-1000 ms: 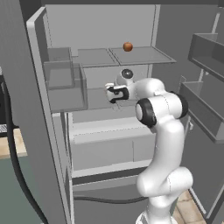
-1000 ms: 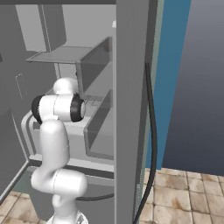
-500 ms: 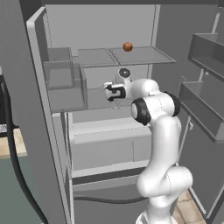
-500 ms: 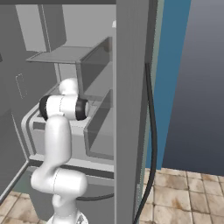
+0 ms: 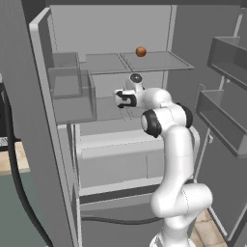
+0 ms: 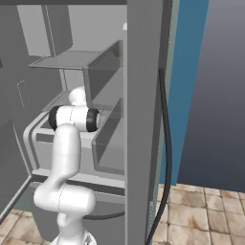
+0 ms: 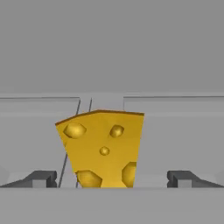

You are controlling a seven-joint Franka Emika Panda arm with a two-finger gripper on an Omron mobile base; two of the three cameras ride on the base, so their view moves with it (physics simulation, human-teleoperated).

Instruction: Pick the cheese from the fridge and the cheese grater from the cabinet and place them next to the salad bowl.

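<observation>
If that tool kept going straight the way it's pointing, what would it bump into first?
Most likely the cheese: it sits dead ahead between the open tool's tips, inside the fridge. How far off is unclear.

Flat, even rendered light, soft faint shadows (no glare); all views sharp, slightly pixelated, undistorted edges.

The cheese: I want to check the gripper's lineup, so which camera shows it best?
The hand view: the cheese stands centred and close, between the open gripper tips. In the left base view the hand blocks that spot; in the right base view the fridge wall does.
</observation>
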